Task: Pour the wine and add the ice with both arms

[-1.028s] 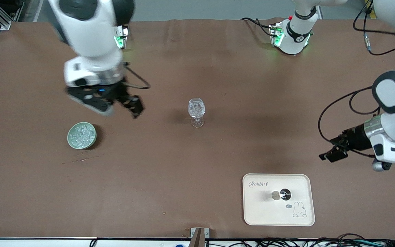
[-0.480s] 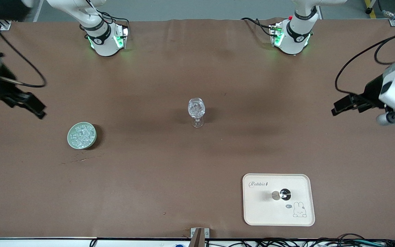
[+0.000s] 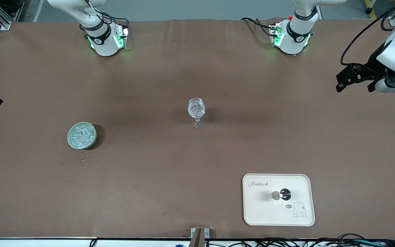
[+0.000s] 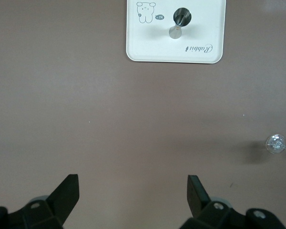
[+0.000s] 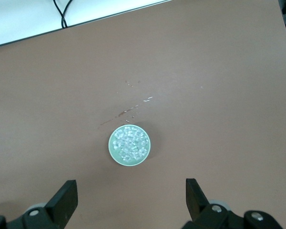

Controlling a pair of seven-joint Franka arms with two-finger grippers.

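Front view: stemmed glass (image 3: pixel 196 111) stands at table centre with clear cubes already in its bowl; no coloured wine can be made out in it, so I judge the ice step at least partly done and the pour unconfirmed. The rest of the ice (image 3: pixel 81 135) sits in a green bowl (image 3: pixel 71 142) at about 8 o'clock from the glass, toward the right arm's end, and a cream tray (image 3: pixel 255 212) carrying a small dark-topped item lies at about 5 o'clock. Both arms look parked: left gripper (image 4: pixel 133 188) hangs wide open and empty over bare table at the left arm's end, right gripper (image 5: pixel 132 193) likewise wide open and empty over the right arm's end, the bowl in its wrist view.
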